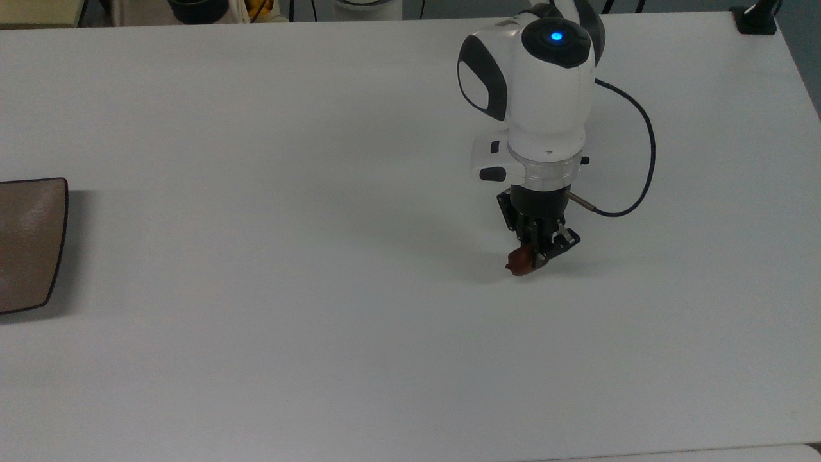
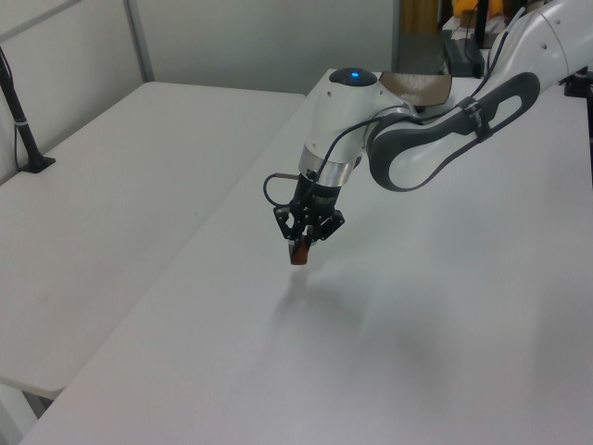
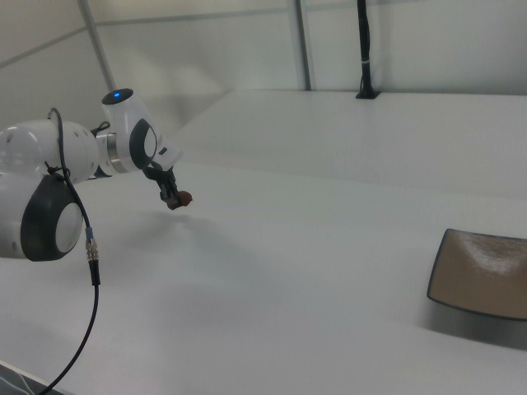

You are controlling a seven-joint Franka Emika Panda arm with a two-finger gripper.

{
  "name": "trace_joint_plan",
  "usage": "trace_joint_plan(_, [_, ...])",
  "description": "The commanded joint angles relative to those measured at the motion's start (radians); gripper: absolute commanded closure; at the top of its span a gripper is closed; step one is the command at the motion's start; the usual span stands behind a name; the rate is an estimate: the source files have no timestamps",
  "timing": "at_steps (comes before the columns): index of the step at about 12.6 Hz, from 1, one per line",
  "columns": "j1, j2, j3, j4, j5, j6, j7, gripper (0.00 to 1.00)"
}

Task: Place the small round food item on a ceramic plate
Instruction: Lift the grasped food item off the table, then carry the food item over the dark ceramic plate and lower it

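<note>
The small round food item is a dark reddish-brown lump held clear of the white table, with its shadow below it. My gripper is shut on it and points down. The ceramic plate is brown-taupe with a thin dark rim and lies at the top view's far left edge, far from my gripper. In the left view the ceramic plate sits at the back, partly behind the arm.
A black cable loops from the wrist over the table. A second white table stands beside this one on the left view's left, carrying a black post. Dark and yellow objects sit past the top view's upper edge.
</note>
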Motion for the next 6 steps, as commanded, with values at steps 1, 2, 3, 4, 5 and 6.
trace_joint_plan(1, [-0.055,-0.066,-0.001,-0.048,0.027,-0.150,-0.268,0.79])
trace_joint_plan(2, [-0.078,-0.094,-0.006,-0.048,0.058,-0.222,-0.398,0.79])
trace_joint_plan(3, [-0.090,-0.109,-0.009,-0.049,0.075,-0.282,-0.493,0.79])
trace_joint_plan(4, [-0.105,-0.125,-0.014,-0.048,0.084,-0.340,-0.582,0.79])
trace_joint_plan(5, [-0.134,-0.149,-0.036,-0.046,0.084,-0.392,-0.702,0.80])
trace_joint_plan(6, [-0.171,-0.178,-0.056,-0.046,0.069,-0.417,-0.821,0.79])
